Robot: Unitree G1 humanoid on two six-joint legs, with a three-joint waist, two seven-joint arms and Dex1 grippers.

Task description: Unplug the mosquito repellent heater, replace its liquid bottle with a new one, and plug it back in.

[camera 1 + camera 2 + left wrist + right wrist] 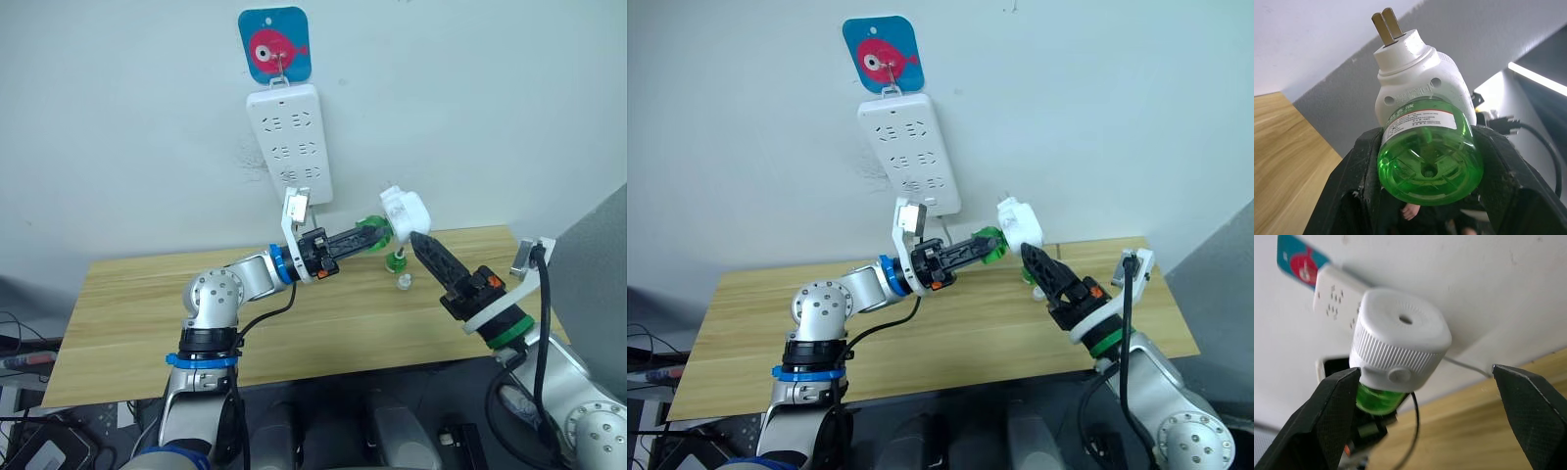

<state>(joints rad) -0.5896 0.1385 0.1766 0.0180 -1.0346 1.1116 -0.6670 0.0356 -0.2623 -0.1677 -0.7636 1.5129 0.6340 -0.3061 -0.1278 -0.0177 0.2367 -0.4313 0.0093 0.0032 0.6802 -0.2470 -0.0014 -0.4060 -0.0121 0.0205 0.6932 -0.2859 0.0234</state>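
The left claw [370, 233] is clamped on the green bottle [1427, 154], one black finger [1359, 181] pressed on each side of it, and holds it in the air above the wooden table [147, 304]. The bottle is fitted into the white heater [404, 211], which sticks out past the fingertips with its two plug prongs [1387, 27] bare and pointing away from the claw (it sits in no socket). The right claw [419, 238] reaches up from the other side with its fingers spread wide. One finger [1327, 416] lies against the heater's ribbed side near the bottle neck; the other [1533, 411] stands well apart. The power strip [290, 142] hangs on the wall beyond both claws, under a blue fish hook [275, 44]. Below the claws, another small green-topped bottle [396, 260] and a little clear object [404, 283] rest on the table.
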